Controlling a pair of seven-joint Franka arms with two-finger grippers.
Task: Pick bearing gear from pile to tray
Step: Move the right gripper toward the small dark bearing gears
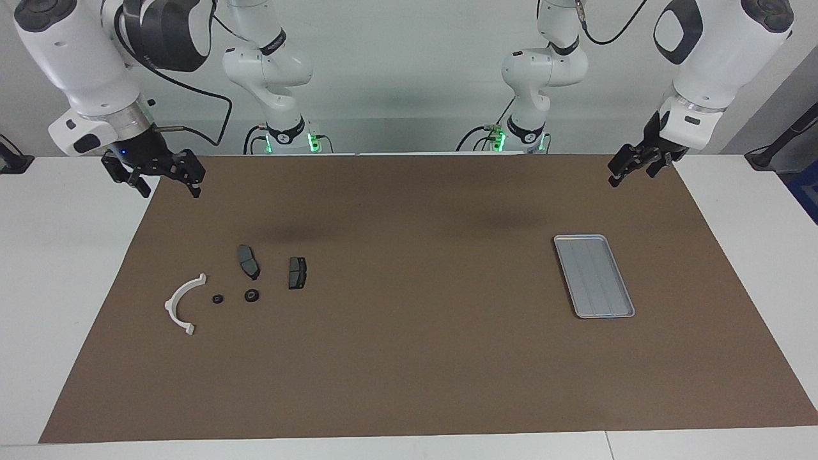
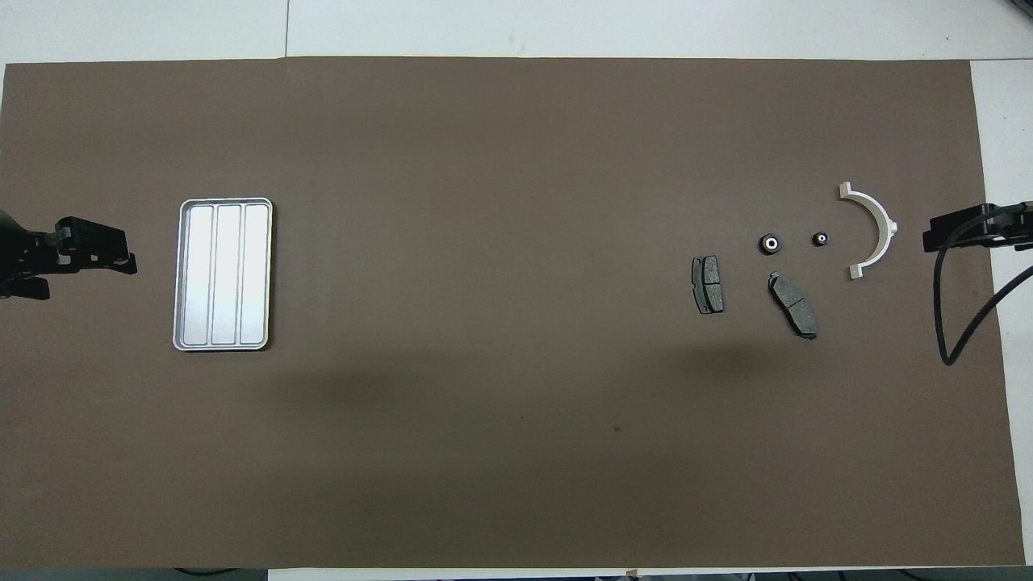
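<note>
Our right tool [image 1: 165,181] hangs with fingers spread wide and empty over the brown mat's [image 1: 409,358] edge on the tabletop, as does our left tool [image 1: 632,167]. Two small black round rings [image 1: 252,295] lie between a white curved plastic arc [image 1: 181,303] and two dark grey plates [image 1: 297,273]. The flat silver-grey metal tray [image 1: 594,275] sits well apart, toward the left arm's end.

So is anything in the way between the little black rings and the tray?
Nothing visible is. The two black rings lie at the right arm's end, the tray at the left arm's end, with only bare brown mat between. One grey plate sits just beside that path, nearer the robots.
</note>
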